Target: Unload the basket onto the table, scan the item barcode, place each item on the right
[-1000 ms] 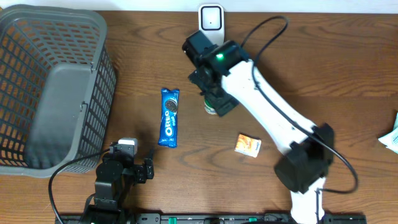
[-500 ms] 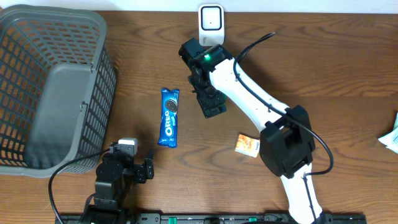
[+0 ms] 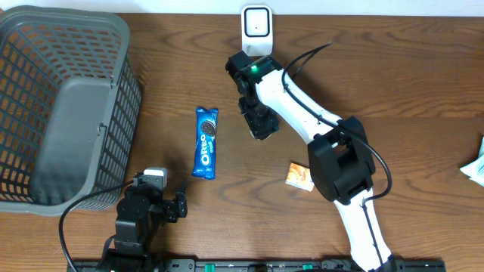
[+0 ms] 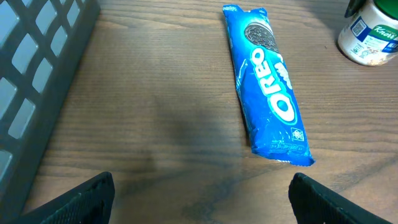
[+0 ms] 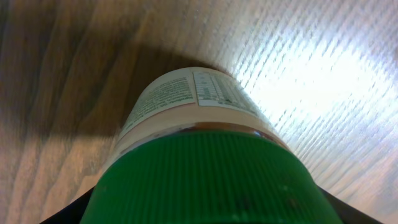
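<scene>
Where the right arm reaches across the middle of the bench (image 3: 423, 91), its right claw (image 3: 261, 127) hangs directly over a small jar (image 5: 193, 106), which stands upright just in front of the white scanner (image 3: 256, 23) at the back edge. From above, the claw covers the jar almost wholly. In the right wrist view the jar's ribbed green lid (image 5: 199, 180) fills the lower part of the picture, with a pale printed label above it and dark finger parts at both lower corners. The jaws stand on either side of the lid, but I cannot tell whether they press on it or only bracket it.

The left claw (image 4: 202, 202) sits low near the front edge of the bench, left of centre, with its jaws spread wide and nothing but bare wood between the two dark fingertips (image 4: 81, 199). Ahead of it lies a blue Oreo pack (image 3: 206, 142), flat and lengthwise, between the left claw and the jar, touching neither. In the left wrist view the jar shows at the upper right corner, apart from the far end of the pack.

A grey mesh basket (image 3: 128, 83) fills the back left corner of the bench. A small orange box (image 3: 299, 175) lies right of centre, partly hidden by the right arm. A pale object (image 3: 476, 168) shows at the right edge, too cropped to identify.
</scene>
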